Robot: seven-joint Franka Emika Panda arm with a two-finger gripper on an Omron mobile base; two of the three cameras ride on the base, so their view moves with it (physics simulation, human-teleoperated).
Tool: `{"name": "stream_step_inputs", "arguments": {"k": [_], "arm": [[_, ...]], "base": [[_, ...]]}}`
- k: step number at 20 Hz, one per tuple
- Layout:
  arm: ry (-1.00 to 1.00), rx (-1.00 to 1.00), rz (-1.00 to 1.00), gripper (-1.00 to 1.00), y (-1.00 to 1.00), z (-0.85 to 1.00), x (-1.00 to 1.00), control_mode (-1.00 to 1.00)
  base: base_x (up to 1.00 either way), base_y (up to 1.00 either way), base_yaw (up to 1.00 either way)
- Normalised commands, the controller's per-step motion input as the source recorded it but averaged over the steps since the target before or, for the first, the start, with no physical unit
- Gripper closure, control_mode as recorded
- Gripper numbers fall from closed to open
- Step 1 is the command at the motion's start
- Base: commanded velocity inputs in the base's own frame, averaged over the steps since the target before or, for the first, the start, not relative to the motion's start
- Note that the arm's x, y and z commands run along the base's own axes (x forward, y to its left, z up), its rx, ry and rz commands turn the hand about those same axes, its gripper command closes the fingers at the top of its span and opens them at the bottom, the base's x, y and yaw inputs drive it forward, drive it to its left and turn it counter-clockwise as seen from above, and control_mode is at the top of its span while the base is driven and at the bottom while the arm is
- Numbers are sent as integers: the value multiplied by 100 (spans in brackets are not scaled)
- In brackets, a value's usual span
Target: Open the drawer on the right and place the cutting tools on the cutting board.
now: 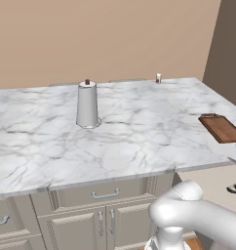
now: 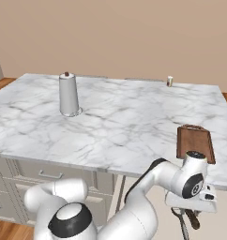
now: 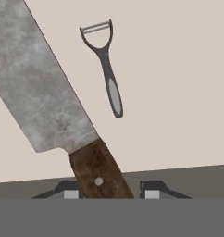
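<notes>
The drawer (image 1: 210, 177) stands pulled out under the counter's right end, and its pale floor (image 3: 178, 92) lies below the hand. Above it my gripper holds a large knife with a grey blade (image 3: 35, 88) and a brown wooden handle (image 3: 97, 169). A grey peeler (image 3: 107, 65) lies on the drawer floor, also seen at the drawer's right, peeler (image 1: 234, 189). My gripper (image 3: 110, 190) is raised above the drawer (image 2: 188, 213). Its fingertips (image 3: 70, 190) stand on either side of the knife handle. The cutting board (image 1: 221, 128) (image 2: 195, 143) lies on the counter above, with nothing on it.
A grey cylindrical canister (image 1: 87, 105) (image 2: 68, 95) stands on the marble countertop (image 1: 139, 132). A small shaker (image 1: 158, 78) (image 2: 170, 81) sits at the far edge. Closed drawer fronts and cabinet doors (image 1: 105, 194) run below the counter to the left.
</notes>
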Motion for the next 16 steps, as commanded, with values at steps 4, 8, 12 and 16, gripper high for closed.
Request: {"name": "stream_step_inputs", "arguments": {"k": [4,8,12,16], "arm": [[-1,0,-5,100,1,57,0,-100],[-1,0,-8,100,10,51,25,-100],[0,0,-10,100,26,16,98,-100],[0,0,-14,100,35,22,100,-100]], "base": [[0,0,0],[0,0,0],[0,0,0],[0,0,0]]}}
